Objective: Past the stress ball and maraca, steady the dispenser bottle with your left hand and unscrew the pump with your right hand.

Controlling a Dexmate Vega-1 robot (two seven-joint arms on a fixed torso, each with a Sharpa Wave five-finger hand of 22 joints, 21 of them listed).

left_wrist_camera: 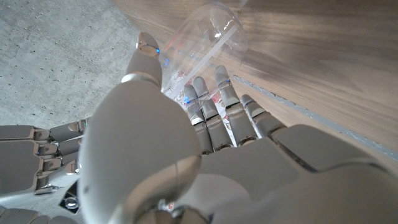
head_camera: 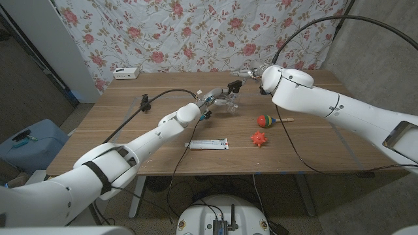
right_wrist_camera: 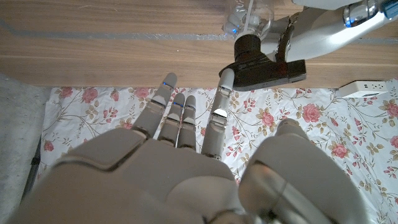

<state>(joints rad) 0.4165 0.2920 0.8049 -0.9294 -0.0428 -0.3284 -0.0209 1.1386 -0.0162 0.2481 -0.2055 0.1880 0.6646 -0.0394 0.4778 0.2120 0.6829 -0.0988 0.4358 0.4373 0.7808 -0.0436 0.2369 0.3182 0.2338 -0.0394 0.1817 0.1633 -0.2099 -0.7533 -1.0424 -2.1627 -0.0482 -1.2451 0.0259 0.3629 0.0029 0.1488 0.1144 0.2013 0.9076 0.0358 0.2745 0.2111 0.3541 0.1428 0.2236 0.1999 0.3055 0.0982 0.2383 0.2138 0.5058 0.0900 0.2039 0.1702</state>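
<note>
Where floral cloth [head_camera: 196, 32] hangs, wooden table [head_camera: 163, 127] below

no readable text anywhere; flat white packet [head_camera: 206, 143] on the table carries print, too small to make out. Nothing legible on the clear dispenser bottle [left_wrist_camera: 202, 46] either

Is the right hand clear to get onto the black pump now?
Probably yes. The left hand holds the clear bottle off the table, the black pump pointing at the right hand, whose spread fingertips already reach it; nothing lies between.
</note>
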